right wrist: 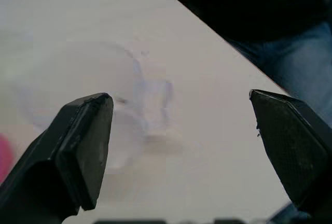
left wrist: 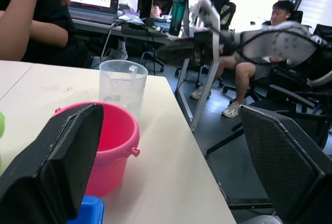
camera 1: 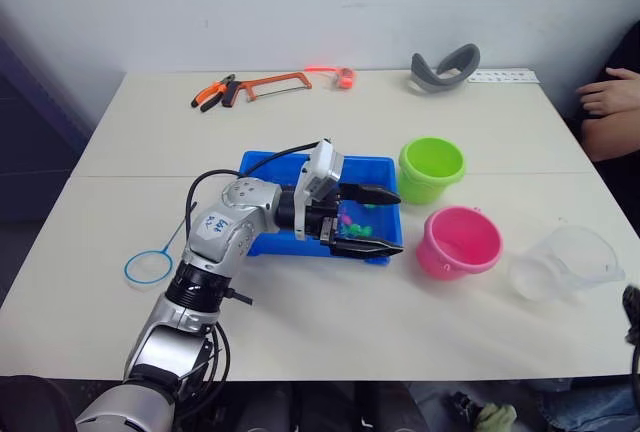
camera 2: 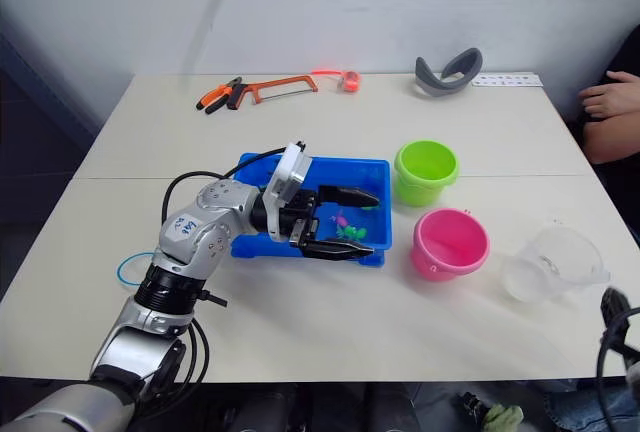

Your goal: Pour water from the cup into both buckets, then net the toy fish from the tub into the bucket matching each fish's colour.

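Note:
The blue tub (camera 1: 262,164) sits mid-table with several tiny pink and green toy fish (camera 1: 350,220) at its right end. My left gripper (camera 1: 398,222) hovers open over that end, empty. Right of the tub stand the lime green bucket (camera 1: 432,167) and, nearer, the pink bucket (camera 1: 459,242). The clear cup (camera 1: 565,264) stands at the table's right front. In the right wrist view my right gripper (right wrist: 179,99) is open, with the cup (right wrist: 78,79) just ahead of it. The net (camera 1: 166,253) lies flat on the table left of my left arm.
An orange hacksaw (camera 1: 270,82) and pliers (camera 1: 212,92) lie at the back left, a grey curved band (camera 1: 445,67) at the back right. A person's hand (camera 1: 608,92) rests on the far right edge. Chairs and seated people show beyond the table in the left wrist view.

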{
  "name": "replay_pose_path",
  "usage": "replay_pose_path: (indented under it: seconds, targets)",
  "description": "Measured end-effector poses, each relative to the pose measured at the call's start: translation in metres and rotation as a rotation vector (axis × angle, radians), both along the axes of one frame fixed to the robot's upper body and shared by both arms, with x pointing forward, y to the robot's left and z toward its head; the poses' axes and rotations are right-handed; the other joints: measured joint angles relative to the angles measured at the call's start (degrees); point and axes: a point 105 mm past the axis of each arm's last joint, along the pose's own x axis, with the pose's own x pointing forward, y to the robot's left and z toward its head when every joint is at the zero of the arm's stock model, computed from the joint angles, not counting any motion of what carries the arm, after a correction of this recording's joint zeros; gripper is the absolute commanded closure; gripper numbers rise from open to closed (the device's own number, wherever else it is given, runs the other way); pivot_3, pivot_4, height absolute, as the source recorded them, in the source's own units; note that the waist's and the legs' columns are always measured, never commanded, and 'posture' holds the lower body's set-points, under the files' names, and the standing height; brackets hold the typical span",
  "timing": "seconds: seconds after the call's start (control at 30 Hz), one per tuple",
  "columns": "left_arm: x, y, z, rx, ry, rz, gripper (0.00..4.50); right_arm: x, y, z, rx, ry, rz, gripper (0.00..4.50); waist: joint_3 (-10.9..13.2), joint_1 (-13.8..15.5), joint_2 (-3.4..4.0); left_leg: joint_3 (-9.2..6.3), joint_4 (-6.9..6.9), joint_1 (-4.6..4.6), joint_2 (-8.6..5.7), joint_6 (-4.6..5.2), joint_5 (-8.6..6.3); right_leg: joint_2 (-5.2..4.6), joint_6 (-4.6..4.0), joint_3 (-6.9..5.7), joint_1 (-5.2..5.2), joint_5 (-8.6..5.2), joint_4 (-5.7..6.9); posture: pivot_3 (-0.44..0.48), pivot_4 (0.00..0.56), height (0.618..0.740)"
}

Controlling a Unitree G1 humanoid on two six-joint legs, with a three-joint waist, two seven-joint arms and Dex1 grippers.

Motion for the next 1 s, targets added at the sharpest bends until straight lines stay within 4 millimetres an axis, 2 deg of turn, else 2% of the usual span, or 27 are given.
replay_pose_path:
  seconds: [0.07,0.13,0.2,0.3,0.37,0.47,0.53,0.6,0.63,0.67,0.77,1.0]
  targets:
    - [0.002,0.001,0.0,-0.003,0.006,0.018,0.0,0.016,0.016,0.021,-0.047,-0.033,0.154,0.03,0.01,0.06,-0.01,0.0,0.0,0.01,0.02,0.0,0.0,0.02,0.0,-0.01,0.0,0.0,0.0,0.0,0.15,0.74]
    - [0.005,0.004,0.001,-0.014,0.01,0.053,0.0,0.037,0.044,0.04,-0.112,-0.031,0.366,0.03,0.02,-0.03,-0.04,0.1,-0.01,0.06,0.01,0.01,-0.01,0.02,0.0,0.1,-0.01,0.0,0.02,0.0,0.15,0.74]
    - [0.009,0.011,0.001,-0.021,0.026,0.1,0.0,0.057,0.083,0.059,-0.17,-0.05,0.608,0.03,0.1,-0.06,-0.17,0.06,0.0,0.07,0.04,0.0,0.0,0.03,0.0,0.07,0.0,0.0,0.02,0.0,0.15,0.74]
    - [0.014,0.024,-0.003,-0.01,0.048,0.178,0.0,0.072,0.13,0.066,-0.195,-0.052,0.863,0.03,0.12,0.23,-0.23,-0.06,-0.01,-0.04,0.06,-0.03,0.02,0.01,-0.01,-0.03,-0.06,0.0,-0.02,0.0,0.15,0.74]
    - [0.018,0.043,-0.007,0.015,0.062,0.266,0.0,0.08,0.163,0.064,-0.194,-0.041,1.034,0.03,0.15,0.25,-0.27,-0.09,0.01,-0.12,0.04,-0.03,0.01,-0.02,-0.01,-0.1,-0.06,0.0,0.0,0.0,0.15,0.74]
    - [0.017,0.065,-0.012,0.043,0.076,0.348,0.0,0.084,0.193,0.062,-0.204,-0.025,1.192,0.03,0.17,0.75,-0.31,-0.19,0.1,-0.3,0.02,0.02,-0.02,-0.11,0.04,-0.28,-0.07,0.03,-0.04,0.0,0.15,0.74]
    - [0.013,0.081,-0.017,0.066,0.081,0.394,0.0,0.084,0.208,0.062,-0.224,-0.018,1.279,0.03,0.17,0.85,-0.31,-0.25,0.17,-0.41,0.01,0.04,-0.05,-0.13,0.06,-0.36,-0.11,0.03,-0.08,0.0,0.15,0.74]
    - [0.008,0.112,-0.029,0.122,0.109,0.498,0.0,0.085,0.222,0.059,-0.265,0.011,1.384,0.03,0.17,0.88,-0.31,-0.36,0.22,-0.51,0.02,0.03,-0.05,-0.14,0.05,-0.49,-0.13,0.04,-0.12,0.0,0.15,0.74]
    - [0.008,0.118,-0.032,0.131,0.115,0.517,0.0,0.086,0.224,0.057,-0.272,0.02,1.397,0.03,0.17,0.98,-0.31,-0.41,0.24,-0.54,0.02,0.03,-0.05,-0.15,0.05,-0.52,-0.12,0.04,-0.13,0.0,0.15,0.74]
    - [0.006,0.135,-0.038,0.17,0.13,0.571,0.0,0.087,0.228,0.054,-0.29,0.044,1.433,0.03,0.17,0.98,-0.31,-0.42,0.27,-0.56,0.02,0.03,-0.05,-0.15,0.04,-0.54,-0.12,0.04,-0.14,0.0,0.15,0.74]
    - [0.005,0.163,-0.047,0.256,0.132,0.661,0.0,0.091,0.232,0.048,-0.316,0.075,1.483,0.03,0.18,1.17,-0.32,-0.44,0.31,-0.58,0.01,0.03,-0.05,-0.17,0.04,-0.55,-0.13,0.05,-0.23,0.0,0.15,0.74]
    - [0.031,0.244,-0.057,0.481,0.155,0.961,0.0,0.095,0.244,0.038,-0.352,0.095,1.566,0.03,0.18,1.42,-0.36,-0.46,0.24,-0.64,0.01,0.02,-0.07,-0.2,0.02,-0.63,-0.21,0.07,-0.13,0.0,0.15,0.74]
